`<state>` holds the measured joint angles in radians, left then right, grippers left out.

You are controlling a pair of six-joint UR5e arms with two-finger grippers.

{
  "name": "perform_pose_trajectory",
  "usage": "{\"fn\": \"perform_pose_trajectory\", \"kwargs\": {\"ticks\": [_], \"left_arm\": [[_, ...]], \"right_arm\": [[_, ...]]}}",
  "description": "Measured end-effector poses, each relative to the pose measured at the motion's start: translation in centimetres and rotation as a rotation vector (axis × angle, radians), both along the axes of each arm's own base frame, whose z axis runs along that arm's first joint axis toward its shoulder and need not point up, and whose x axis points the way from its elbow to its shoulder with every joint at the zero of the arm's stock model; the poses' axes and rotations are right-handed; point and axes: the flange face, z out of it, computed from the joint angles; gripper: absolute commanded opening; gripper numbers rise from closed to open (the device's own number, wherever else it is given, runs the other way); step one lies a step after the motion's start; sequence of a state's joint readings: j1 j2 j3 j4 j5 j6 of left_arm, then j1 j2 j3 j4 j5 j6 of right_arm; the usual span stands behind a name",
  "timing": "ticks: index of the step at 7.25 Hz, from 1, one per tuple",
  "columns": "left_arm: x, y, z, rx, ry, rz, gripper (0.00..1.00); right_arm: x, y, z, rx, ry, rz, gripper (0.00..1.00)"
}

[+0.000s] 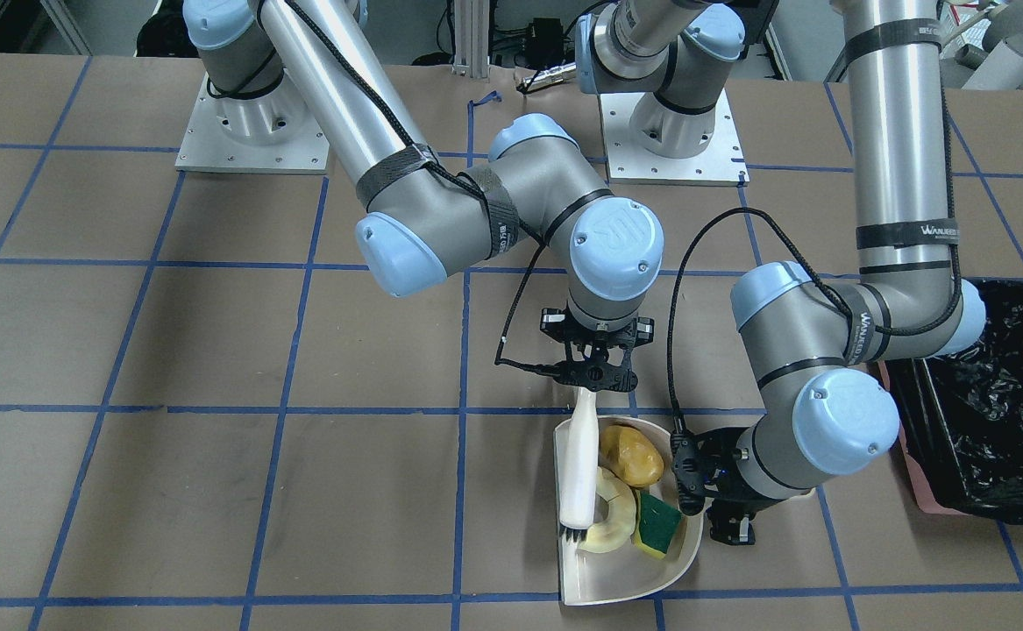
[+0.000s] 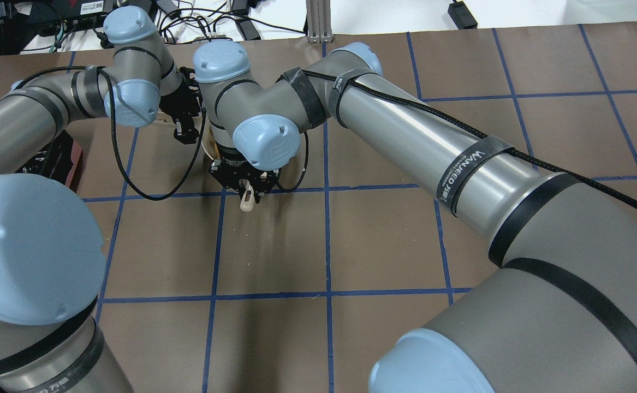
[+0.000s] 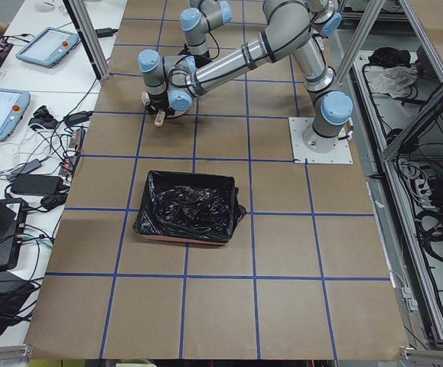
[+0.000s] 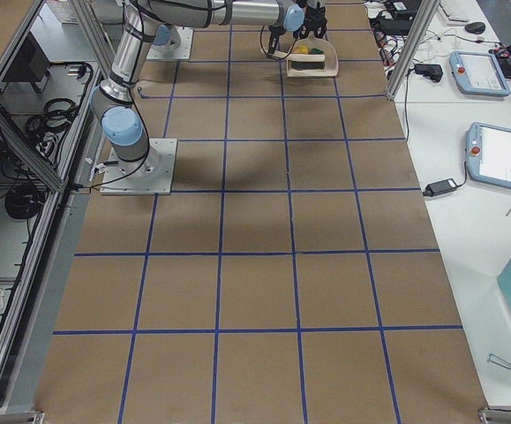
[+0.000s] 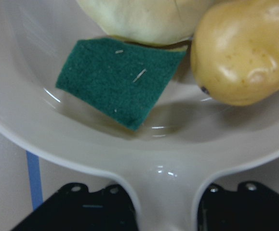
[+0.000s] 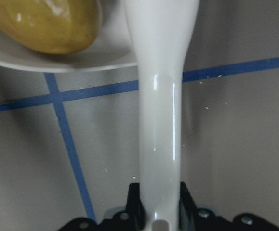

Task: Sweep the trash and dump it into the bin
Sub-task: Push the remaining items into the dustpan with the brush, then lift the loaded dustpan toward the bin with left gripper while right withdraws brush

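The beige dustpan lies on the table and holds all three pieces of trash: the amber fruit-like piece, the pale yellow melon slice and the green-and-yellow sponge wedge. My left gripper is shut on the dustpan's handle. My right gripper is shut on the white brush, whose bristle end rests inside the pan beside the melon slice. The pink bin with its black bag stands just beyond my left arm's elbow.
The table is brown paper with a blue tape grid. The two arm bases stand at the robot's side of the table. In the exterior left view the bin sits about one grid square from the dustpan. Operator tablets and cables lie off the table's edge.
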<state>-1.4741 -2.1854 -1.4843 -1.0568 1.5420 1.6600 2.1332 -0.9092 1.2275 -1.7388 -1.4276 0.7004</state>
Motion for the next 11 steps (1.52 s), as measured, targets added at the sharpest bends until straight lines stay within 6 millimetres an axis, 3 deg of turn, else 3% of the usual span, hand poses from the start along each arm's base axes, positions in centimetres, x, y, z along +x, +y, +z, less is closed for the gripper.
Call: {"fn": "perform_pose_trajectory", "kwargs": {"ticks": [2, 4, 6, 8, 11], "left_arm": [[0.0, 0.0, 0.0, 0.0, 0.001, -0.001, 0.02], [1.3, -0.3, 0.8, -0.013, 0.008, 0.018, 0.0], [6.5, -0.9, 2.3, -0.013, 0.041, 0.093, 0.0], [12.0, -0.2, 4.8, 0.0, 0.083, 0.161, 0.0], [19.6, 2.6, 11.4, -0.026, 0.1, 0.152, 0.0]], "right_arm": [[-2.4, 0.7, 2.2, 0.007, 0.103, 0.018, 0.08], [-6.5, 0.5, 3.7, 0.024, 0.146, 0.005, 0.08], [-13.0, -0.6, 6.0, 0.026, 0.134, -0.01, 0.08], [-19.4, -1.8, 8.0, 0.027, 0.118, -0.01, 0.08], [-28.1, -2.4, 7.2, 0.088, 0.113, 0.064, 0.07]]}}
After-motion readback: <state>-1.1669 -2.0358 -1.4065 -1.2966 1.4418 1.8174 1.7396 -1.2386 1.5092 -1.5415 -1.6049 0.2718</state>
